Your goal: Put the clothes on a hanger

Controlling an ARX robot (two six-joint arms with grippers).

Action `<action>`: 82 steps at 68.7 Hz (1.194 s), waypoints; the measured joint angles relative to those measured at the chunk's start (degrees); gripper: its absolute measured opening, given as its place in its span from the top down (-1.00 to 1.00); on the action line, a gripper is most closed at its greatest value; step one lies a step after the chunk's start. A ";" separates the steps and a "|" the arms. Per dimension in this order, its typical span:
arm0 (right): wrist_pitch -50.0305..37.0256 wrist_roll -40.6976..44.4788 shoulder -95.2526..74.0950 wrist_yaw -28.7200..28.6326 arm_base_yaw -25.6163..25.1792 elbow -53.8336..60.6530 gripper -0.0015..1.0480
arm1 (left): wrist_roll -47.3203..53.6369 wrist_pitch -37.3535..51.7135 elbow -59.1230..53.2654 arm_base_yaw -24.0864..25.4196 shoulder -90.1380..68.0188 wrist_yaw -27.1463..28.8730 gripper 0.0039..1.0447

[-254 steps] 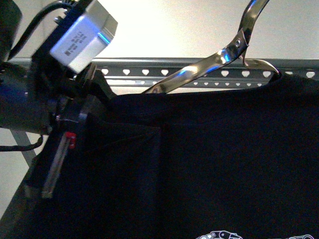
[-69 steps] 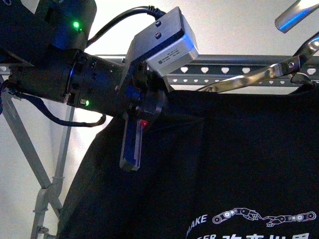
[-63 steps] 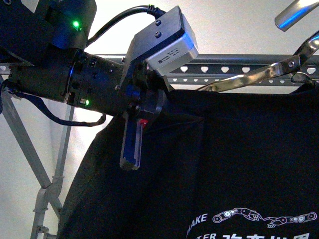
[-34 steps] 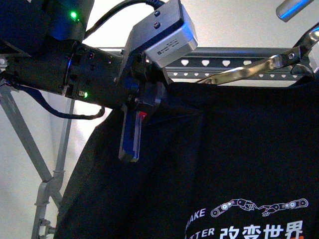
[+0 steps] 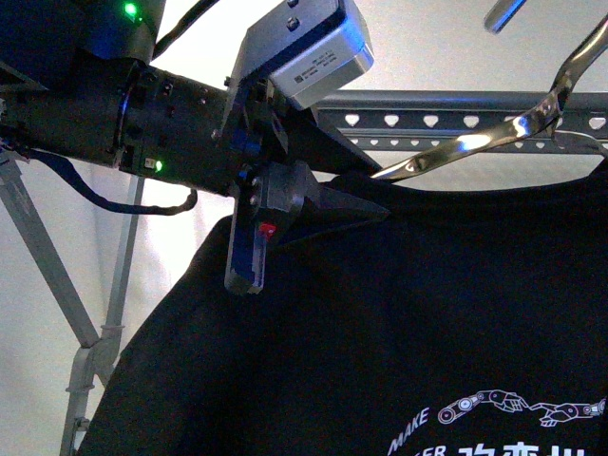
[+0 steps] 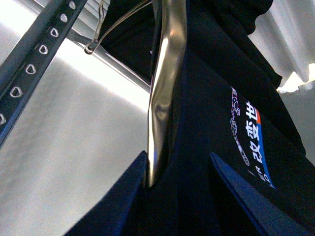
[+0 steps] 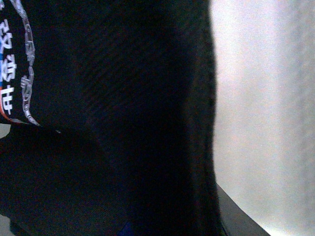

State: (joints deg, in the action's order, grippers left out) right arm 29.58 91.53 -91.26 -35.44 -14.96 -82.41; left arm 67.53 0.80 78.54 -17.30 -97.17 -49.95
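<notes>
The clothes [image 5: 408,323], a black T-shirt with white print, hang in front of the hanger [image 5: 456,119], a grey rail with heart-shaped holes. My left gripper [image 5: 318,211] is open at the shirt's shoulder just below the rail. In the left wrist view its blue fingers [image 6: 123,206] stand apart at the black cloth [image 6: 206,98] beside a chrome coat-hanger arm [image 6: 165,98]. The rail [image 6: 29,73] runs close by. My right gripper [image 7: 167,219] is shut on the shirt [image 7: 123,123]; cloth hides its fingers. It is out of the front view.
The chrome coat hanger [image 5: 475,142] inside the shirt slants up to the right across the rail. The rack's grey legs [image 5: 38,247] stand at the left. My left arm [image 5: 114,104] fills the upper left. A pale wall lies behind.
My left gripper has risen a little and opened. The shirt's print has slid right and down. The coat hanger now slants more steeply.
</notes>
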 joint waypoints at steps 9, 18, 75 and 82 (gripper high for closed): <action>0.00 0.15 1.20 -1.01 -0.96 1.29 0.81 | 0.00 0.00 0.00 0.02 0.11 -0.13 -0.17; -0.22 -0.98 2.64 -1.84 -1.75 2.23 0.81 | 0.00 0.00 0.00 0.00 0.11 -0.13 -0.55; -5.49 -17.97 1.40 -3.76 -7.21 9.51 0.81 | -76.91 64.61 -9.73 2.01 -1.77 32.44 -0.88; -4.17 -20.41 1.66 -1.79 -7.19 9.49 0.81 | -79.87 64.61 -10.73 2.49 0.66 35.71 -0.88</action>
State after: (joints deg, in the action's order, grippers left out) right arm 25.41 71.11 -89.60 -37.23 -22.15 -72.93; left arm -12.34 65.41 67.81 -14.81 -96.51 -14.24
